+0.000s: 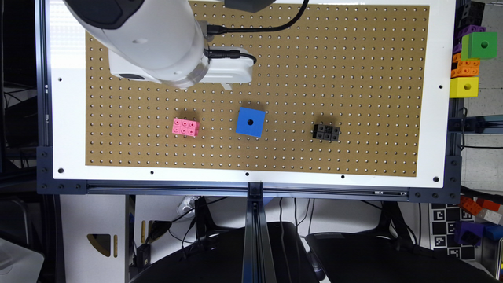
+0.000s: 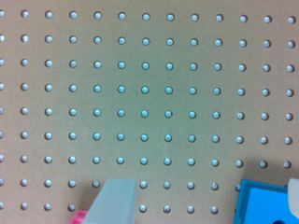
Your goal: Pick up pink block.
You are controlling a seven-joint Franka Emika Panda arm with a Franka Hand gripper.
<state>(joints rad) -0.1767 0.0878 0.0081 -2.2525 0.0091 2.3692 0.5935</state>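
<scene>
The pink block (image 1: 185, 127), a small studded brick, lies flat on the brown pegboard (image 1: 314, 59) toward the exterior view's left. My gripper (image 1: 227, 80) hovers above the board, apart from the block and further up the picture, between it and the blue cube (image 1: 250, 122). In the wrist view the gripper (image 2: 205, 186) is open, with bare pegboard between its two pale fingers (image 2: 114, 200). A sliver of the pink block (image 2: 79, 217) shows beside one finger, and a corner of the blue cube (image 2: 261, 205) beside the other.
A black studded brick (image 1: 326, 132) lies toward the exterior view's right, past the blue cube. Green (image 1: 479, 45), orange and yellow (image 1: 464, 87) blocks are stacked off the board at the far right edge. A white border (image 1: 68, 118) frames the pegboard.
</scene>
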